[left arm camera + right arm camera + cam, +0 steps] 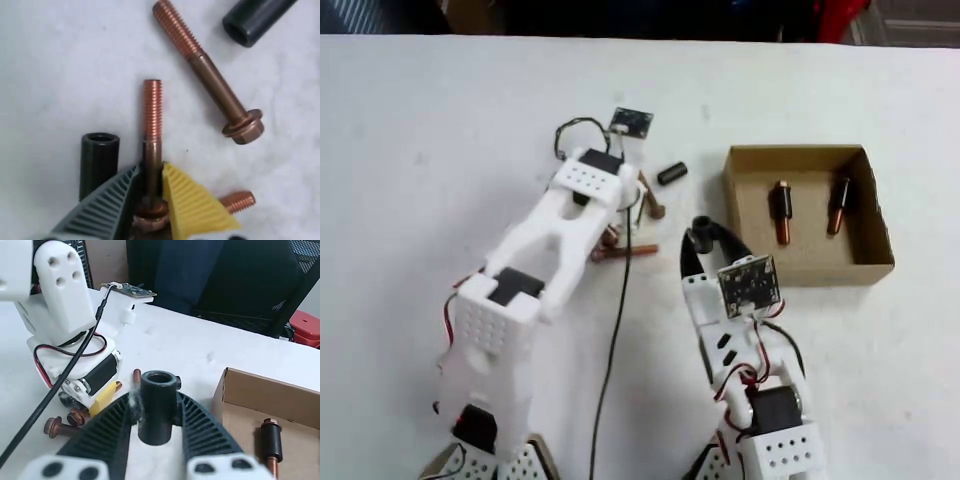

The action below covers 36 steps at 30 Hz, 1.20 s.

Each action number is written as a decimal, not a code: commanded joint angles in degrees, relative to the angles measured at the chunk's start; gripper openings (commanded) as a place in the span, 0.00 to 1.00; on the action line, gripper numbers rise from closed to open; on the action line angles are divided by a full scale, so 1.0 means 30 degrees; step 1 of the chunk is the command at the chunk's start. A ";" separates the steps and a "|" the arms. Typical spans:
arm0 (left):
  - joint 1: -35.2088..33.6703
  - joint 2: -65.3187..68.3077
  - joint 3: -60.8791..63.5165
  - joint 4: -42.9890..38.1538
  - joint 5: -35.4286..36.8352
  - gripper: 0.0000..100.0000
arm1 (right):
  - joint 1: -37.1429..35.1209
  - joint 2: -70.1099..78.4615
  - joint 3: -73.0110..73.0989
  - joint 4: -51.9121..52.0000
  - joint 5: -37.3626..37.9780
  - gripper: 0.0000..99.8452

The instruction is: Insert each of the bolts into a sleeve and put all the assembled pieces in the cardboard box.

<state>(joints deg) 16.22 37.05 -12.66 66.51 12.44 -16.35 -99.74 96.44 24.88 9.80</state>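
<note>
While a black chair [225, 275] stands beyond the white table [190, 345], left claw [150, 172] pinching bolt [152, 110], right claw [156, 407] clasping sleeve [159, 387].

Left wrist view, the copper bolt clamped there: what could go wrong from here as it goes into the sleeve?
1. The left jaws hold the copper threaded bolt only near its head, so the long shank may pivot when pushed into the short black cylindrical sleeve held in the right jaws.
2. A loose black sleeve lies right beside the grey jaw, so moving off could nudge it and send it rolling.
</note>
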 commanded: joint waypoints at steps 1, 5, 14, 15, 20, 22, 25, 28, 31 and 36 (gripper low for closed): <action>-0.0132 -0.0190 -0.1436 0.1553 -0.0967 0.03 | 0.0161 -0.0249 0.0176 0.0103 -0.0059 0.02; -0.0073 -0.0190 -0.2872 0.3575 -0.3546 0.02 | 0.0161 -0.0249 0.0176 0.0103 -0.0059 0.02; -0.0132 -0.0190 -0.6711 0.7853 -0.3780 0.02 | 0.0161 -0.0220 0.0176 0.0132 -0.0059 0.02; -0.0220 -0.0190 -0.7297 0.8410 -0.3780 0.02 | 0.0161 -0.0220 0.0176 0.0132 -0.0059 0.02; -0.1714 -0.0190 -1.0344 1.1516 -0.3810 0.02 | 0.0161 -0.0190 0.0176 0.0132 -0.0059 0.02; -0.2476 -0.0190 -1.0901 1.1839 -0.3810 0.02 | 0.0161 -0.0190 0.0176 0.0132 -0.0059 0.02; -0.3473 -0.0220 -1.0901 1.1868 -0.4044 0.02 | 0.0161 -0.0190 0.0176 0.0132 -0.0059 0.02; -0.3941 -0.0249 -1.0608 1.1927 -0.6593 0.02 | 0.0161 -0.0190 0.0176 0.0132 -0.0059 0.02; -0.4059 -0.1070 -0.9553 1.1927 -0.9026 0.02 | 0.0161 -0.0190 0.0176 0.0132 -0.0059 0.02; -0.4176 -0.3560 -0.6681 1.1810 -1.0198 0.02 | 0.0161 -0.0278 0.0176 0.0132 -0.0059 0.02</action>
<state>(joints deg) 4.62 33.63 -35.25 101.49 -16.57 -16.35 -99.74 96.44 24.88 9.80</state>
